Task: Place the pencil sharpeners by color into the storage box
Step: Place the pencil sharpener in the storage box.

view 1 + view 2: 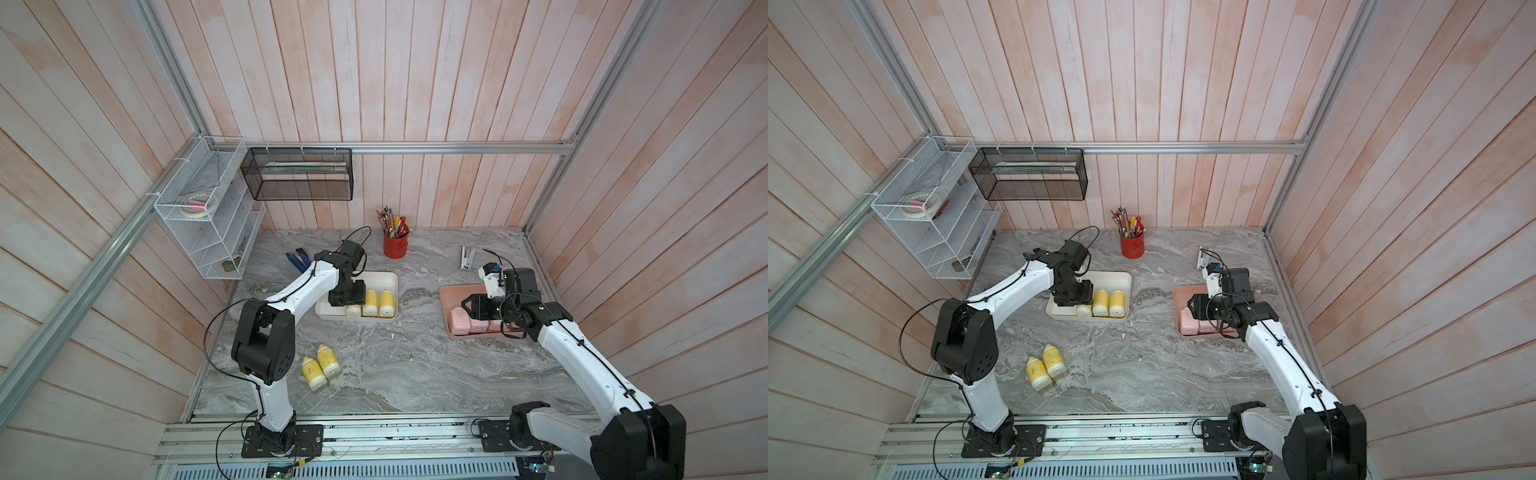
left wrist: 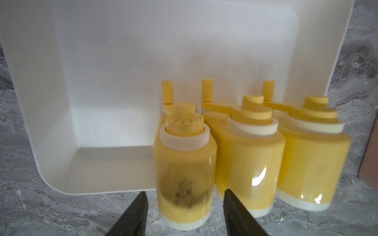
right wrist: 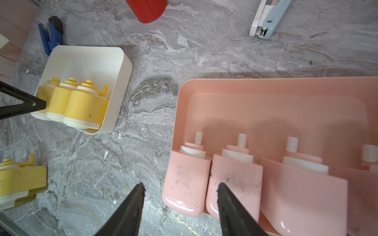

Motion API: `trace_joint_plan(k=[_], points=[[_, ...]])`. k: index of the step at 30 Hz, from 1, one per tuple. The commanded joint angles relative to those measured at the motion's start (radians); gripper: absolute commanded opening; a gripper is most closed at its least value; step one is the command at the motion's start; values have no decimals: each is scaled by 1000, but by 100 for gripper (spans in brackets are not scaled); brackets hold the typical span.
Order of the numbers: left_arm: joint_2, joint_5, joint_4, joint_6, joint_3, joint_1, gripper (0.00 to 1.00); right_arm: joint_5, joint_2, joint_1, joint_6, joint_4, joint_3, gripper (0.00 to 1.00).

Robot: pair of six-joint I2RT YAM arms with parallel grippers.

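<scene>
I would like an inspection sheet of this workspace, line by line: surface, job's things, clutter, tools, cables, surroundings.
Surface: grey marbled table, with a few small white flecks.
Job's things: three boxed yellow sharpeners lying in the white box; loose yellow pair on the table; four pink sharpeners in the pink tray.
Clutter: red pencil cup, stapler, blue item.
Tools: left tool open, astride one boxed sharpener; right tool open over the end of the pink row, holding nothing.
Cables: black cables loop off both arms.
Surroundings: plank walls, metal frame, white wire rack, black mesh basket.
</scene>
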State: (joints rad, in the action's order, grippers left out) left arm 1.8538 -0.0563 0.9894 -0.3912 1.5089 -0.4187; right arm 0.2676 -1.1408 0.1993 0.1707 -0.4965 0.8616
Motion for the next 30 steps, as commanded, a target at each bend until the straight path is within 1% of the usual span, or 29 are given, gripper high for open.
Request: trace_joint_plan(k=[1,4,19,30], points=[[25,-11,-14,18,34,8,58,5,-6,-2,-10,1,-7,60],[34,-11,-13,20,37,12,55,5,-8,-3,-11,1,-7,60],[84,-22,-12,32,52,14,55,4,-7,-2,-11,0,-7,60],[115,-7,4,35,92,23,48,-1,-12,-3,-13,0,-7,60]])
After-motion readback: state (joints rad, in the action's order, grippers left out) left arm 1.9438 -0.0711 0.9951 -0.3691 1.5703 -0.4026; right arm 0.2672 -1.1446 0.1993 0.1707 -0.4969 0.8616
